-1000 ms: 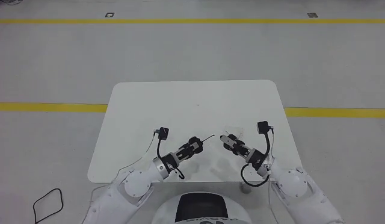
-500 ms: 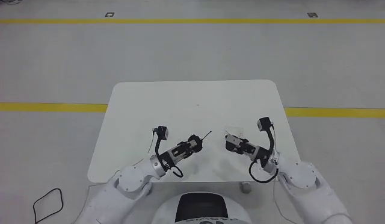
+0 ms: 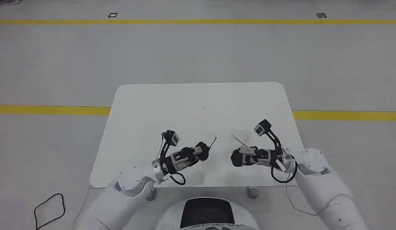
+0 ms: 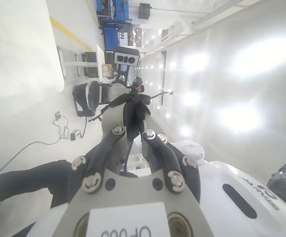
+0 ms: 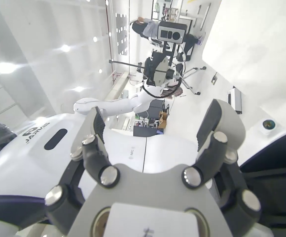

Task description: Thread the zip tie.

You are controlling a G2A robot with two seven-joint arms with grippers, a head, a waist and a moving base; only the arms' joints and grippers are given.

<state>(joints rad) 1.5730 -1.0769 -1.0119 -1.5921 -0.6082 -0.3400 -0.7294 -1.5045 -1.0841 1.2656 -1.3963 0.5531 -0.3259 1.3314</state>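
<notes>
Spanning the middle of the top view, the white worktop has rounded corners and stands on a pale floor marked with yellow lines. Both arms are stationed over the near part of the worktop, angled toward each other with a gap between them. The left gripper lies to the left of that gap. In the left wrist view, the left gripper has its dark jaws pressed together, pinching the zip tie. The right gripper faces it from the other side of the gap, not touching the left gripper or the tie. In the right wrist view, the right gripper has its jaws spread wide with nothing between them. The zip tie is a thin, black, nearly straight strip. It projects from the left jaws out over the worktop, slanting toward the far side and the right arm, clear of the surface as far as can be judged. In the left wrist view, its free end carries a small, thicker tip. In the right wrist view, the zip tie appears as a fine dark line standing out from the distant left gripper.
</notes>
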